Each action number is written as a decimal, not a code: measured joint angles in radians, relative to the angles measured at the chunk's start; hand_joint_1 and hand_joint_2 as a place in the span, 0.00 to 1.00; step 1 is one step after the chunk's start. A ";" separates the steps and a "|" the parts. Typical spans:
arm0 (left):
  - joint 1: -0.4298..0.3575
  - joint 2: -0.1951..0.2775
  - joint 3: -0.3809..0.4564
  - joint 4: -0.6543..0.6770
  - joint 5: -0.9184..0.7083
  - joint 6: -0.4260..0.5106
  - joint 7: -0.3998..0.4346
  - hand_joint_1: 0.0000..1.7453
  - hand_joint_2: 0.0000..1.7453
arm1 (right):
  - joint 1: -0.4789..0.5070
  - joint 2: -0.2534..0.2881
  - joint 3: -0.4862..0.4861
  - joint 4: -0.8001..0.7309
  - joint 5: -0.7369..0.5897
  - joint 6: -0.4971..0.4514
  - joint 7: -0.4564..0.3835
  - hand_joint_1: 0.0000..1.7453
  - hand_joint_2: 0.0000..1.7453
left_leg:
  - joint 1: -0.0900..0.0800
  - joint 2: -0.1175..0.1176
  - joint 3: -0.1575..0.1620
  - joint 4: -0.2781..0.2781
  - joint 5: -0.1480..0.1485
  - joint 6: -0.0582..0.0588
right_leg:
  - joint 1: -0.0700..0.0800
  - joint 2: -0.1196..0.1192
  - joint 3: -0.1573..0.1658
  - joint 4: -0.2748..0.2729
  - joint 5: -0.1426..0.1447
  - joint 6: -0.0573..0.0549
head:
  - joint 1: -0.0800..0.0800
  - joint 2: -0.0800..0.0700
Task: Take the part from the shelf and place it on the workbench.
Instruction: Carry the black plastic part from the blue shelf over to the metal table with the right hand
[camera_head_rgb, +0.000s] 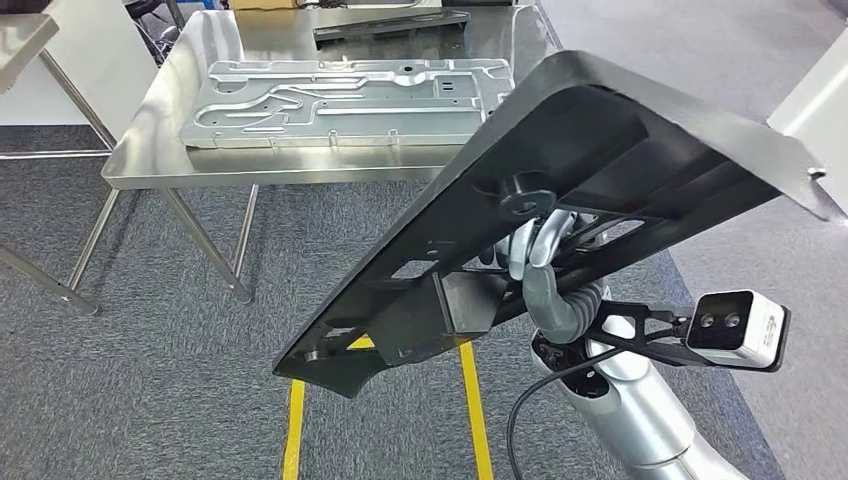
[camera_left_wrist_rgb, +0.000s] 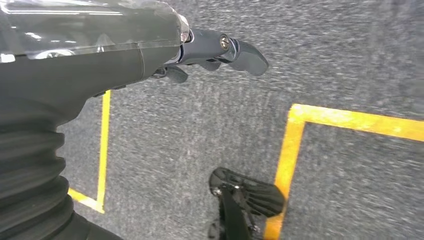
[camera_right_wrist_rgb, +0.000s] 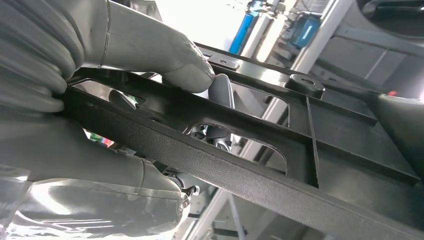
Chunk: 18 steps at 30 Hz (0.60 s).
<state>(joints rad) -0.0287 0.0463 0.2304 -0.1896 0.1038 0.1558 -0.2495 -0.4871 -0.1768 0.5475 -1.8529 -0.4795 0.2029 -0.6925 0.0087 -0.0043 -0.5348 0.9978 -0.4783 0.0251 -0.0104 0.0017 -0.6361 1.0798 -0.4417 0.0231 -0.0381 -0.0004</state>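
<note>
A large black ribbed part (camera_head_rgb: 600, 130) fills the middle of the head view, tilted, with its low end near the floor tape. My right hand (camera_head_rgb: 535, 250) grips it from underneath through an opening. In the right wrist view the thumb presses on a bar of the black part (camera_right_wrist_rgb: 325, 150), the fingers of my right hand (camera_right_wrist_rgb: 100, 165) wrap under it. The steel workbench (camera_head_rgb: 140, 160) stands ahead and to the left of the held part. My left hand (camera_left_wrist_rgb: 200, 47) hangs over the grey carpet, fingers loosely apart and holding nothing.
On the workbench lie a silver stamped panel (camera_head_rgb: 350, 100) and, at the far edge, another black part (camera_head_rgb: 390, 25). Its slanted legs (camera_head_rgb: 200, 240) reach the carpet. Yellow tape lines (camera_head_rgb: 292, 430) mark the floor. A second table corner (camera_head_rgb: 20, 40) is at far left.
</note>
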 joint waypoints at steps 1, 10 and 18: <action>-0.001 0.000 0.000 0.000 -0.002 0.000 -0.002 0.00 1.00 | 0.001 0.000 -0.001 -0.004 0.000 -0.001 0.000 0.95 1.00 | -0.002 0.000 0.005 0.001 -0.007 -0.005 | 0.002 -0.002 0.019 -0.047 0.017 -0.005 | 0.000 0.000; -0.005 0.004 0.000 -0.001 -0.013 -0.006 -0.003 0.00 1.00 | 0.048 0.000 -0.016 -0.044 0.034 0.005 -0.006 0.95 1.00 | 0.004 0.003 -0.128 0.263 -0.119 -0.048 | 0.003 0.002 0.070 -0.080 -0.021 -0.048 | 0.000 0.000; -0.004 0.008 0.000 -0.001 -0.030 -0.013 0.000 0.00 1.00 | 0.076 0.004 -0.039 -0.055 0.051 0.027 -0.008 0.95 1.00 | -0.012 0.001 -0.071 0.021 0.051 -0.014 | 0.007 0.009 0.139 -0.086 -0.075 -0.025 | 0.000 0.000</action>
<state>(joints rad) -0.0328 0.0538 0.2301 -0.1903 0.0733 0.1433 -0.2493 -0.4110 -0.1723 0.5082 -1.9081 -0.4285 0.2298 -0.7001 -0.0038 -0.0036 -0.6059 1.0184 -0.4275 0.0112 -0.0035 0.0103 -0.4976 0.9937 -0.5170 -0.0018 -0.0384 -0.0004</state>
